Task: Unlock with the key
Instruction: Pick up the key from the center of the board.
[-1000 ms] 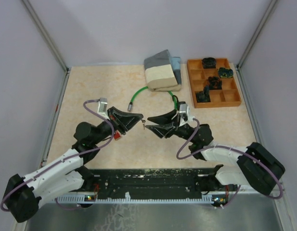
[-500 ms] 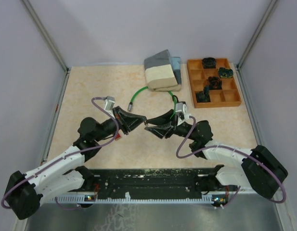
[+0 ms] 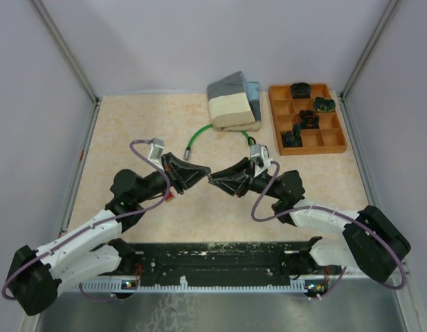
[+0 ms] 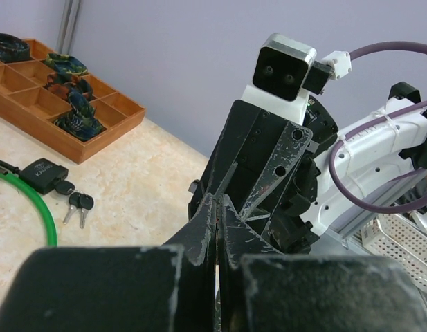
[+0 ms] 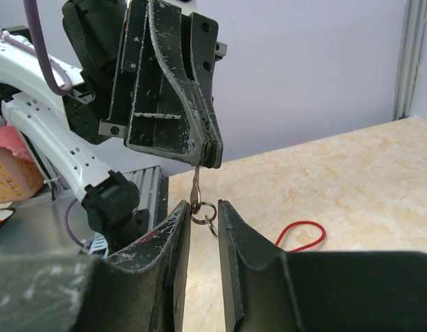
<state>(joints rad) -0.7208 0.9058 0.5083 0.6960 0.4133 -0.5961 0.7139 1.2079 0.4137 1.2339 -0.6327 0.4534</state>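
Left fingers (image 5: 178,117) are clamped shut on the key (image 5: 196,185). Its ring (image 5: 206,213) hangs between the 2 right fingers (image 5: 168,263), which stand slightly apart. This looks like a mid-air handover. Next, the right fingers must close squarely on the key. The lock (image 4: 41,173) lies on the surface (image 4: 151,180), well apart.

No legible text anywhere.

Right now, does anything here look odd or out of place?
Yes: a small key hangs in mid-air, pinched by the left gripper, its ring dangling inside the open right gripper. The lock and green cable lie apart from it on the table.
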